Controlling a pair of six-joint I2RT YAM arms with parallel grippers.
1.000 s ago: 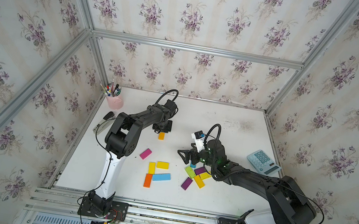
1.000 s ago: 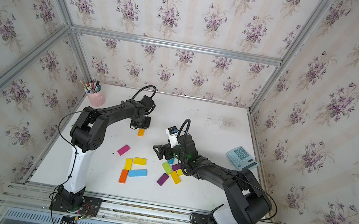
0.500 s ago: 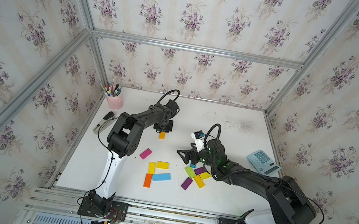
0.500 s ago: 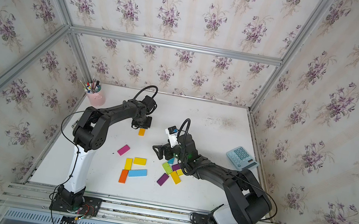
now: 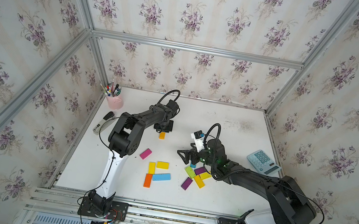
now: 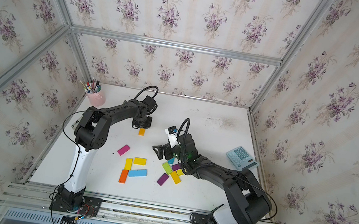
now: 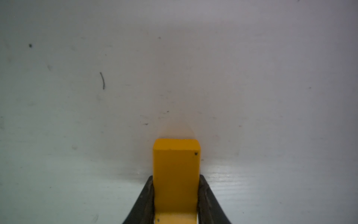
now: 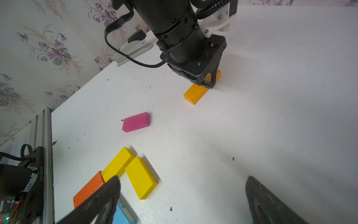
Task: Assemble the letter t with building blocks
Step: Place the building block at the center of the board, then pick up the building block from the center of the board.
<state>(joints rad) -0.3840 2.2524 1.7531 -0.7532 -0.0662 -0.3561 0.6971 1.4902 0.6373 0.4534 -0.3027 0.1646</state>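
White tabletop (image 5: 220, 129) inside a floral-papered enclosure. Here the left gripper (image 7: 176, 180) is clamped across the narrow width of the amber block (image 7: 176, 164). That block lies flat, well apart from the partial assembly (image 5: 162, 176) of yellow, orange and light blue blocks. Holding the long sides probably keeps both ends free to butt against neighbours. Near the unsorted pile (image 5: 197, 176), the right gripper (image 8: 182, 194) hangs with jaws spread wide and empty, apparently ready to pick.

The left arm reaches far forward, its wrist turned straight down; the left gripper (image 5: 162, 130) is clamped on both sides of an orange block (image 5: 162, 135). The right arm stretches low, the right gripper (image 5: 182, 156) spread wide.
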